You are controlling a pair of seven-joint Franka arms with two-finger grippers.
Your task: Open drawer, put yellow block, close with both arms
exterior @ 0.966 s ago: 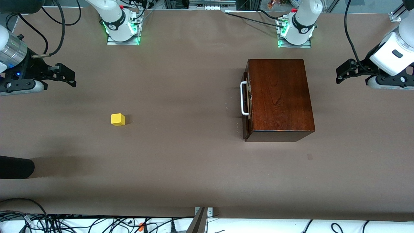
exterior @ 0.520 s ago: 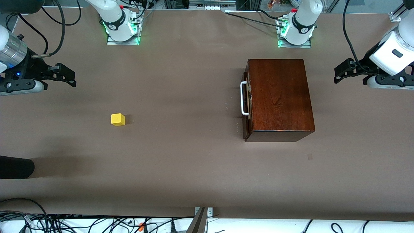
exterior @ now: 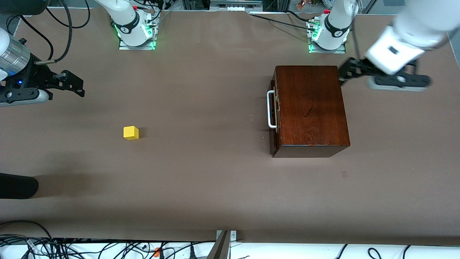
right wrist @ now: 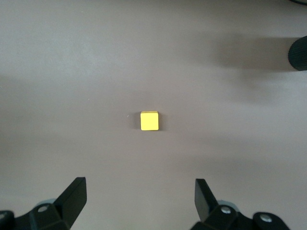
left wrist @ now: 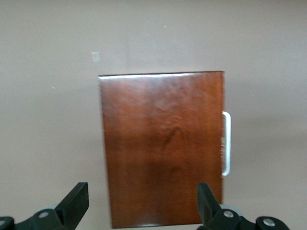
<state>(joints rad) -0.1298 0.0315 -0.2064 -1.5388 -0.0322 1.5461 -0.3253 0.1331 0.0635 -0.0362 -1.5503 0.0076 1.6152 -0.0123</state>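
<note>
The dark mahogany box (exterior: 311,108) stands toward the left arm's end of the table. Its drawer (exterior: 274,118) is pushed in, and the white handle (exterior: 270,109) faces the right arm's end. The yellow block (exterior: 130,132) sits alone on the brown table, toward the right arm's end. My left gripper (exterior: 344,73) hangs open over the box's edge that faces away from the handle. In the left wrist view the box (left wrist: 163,148) and handle (left wrist: 226,143) show past the open left gripper (left wrist: 141,203). My right gripper (exterior: 81,88) waits open in the air, with the block (right wrist: 149,120) ahead of the gripper (right wrist: 139,196).
A black rounded object (exterior: 18,186) pokes in at the right arm's end, nearer to the front camera than the block, and shows again as a black object (right wrist: 298,52) in the right wrist view. The arm bases (exterior: 136,30) (exterior: 329,34) stand along the table's edge farthest from the camera. Cables (exterior: 72,248) lie below the near edge.
My left arm has swung in from the table's end toward the box, and its gripper now hangs over the box's edge. The right arm, block and box have not moved.
</note>
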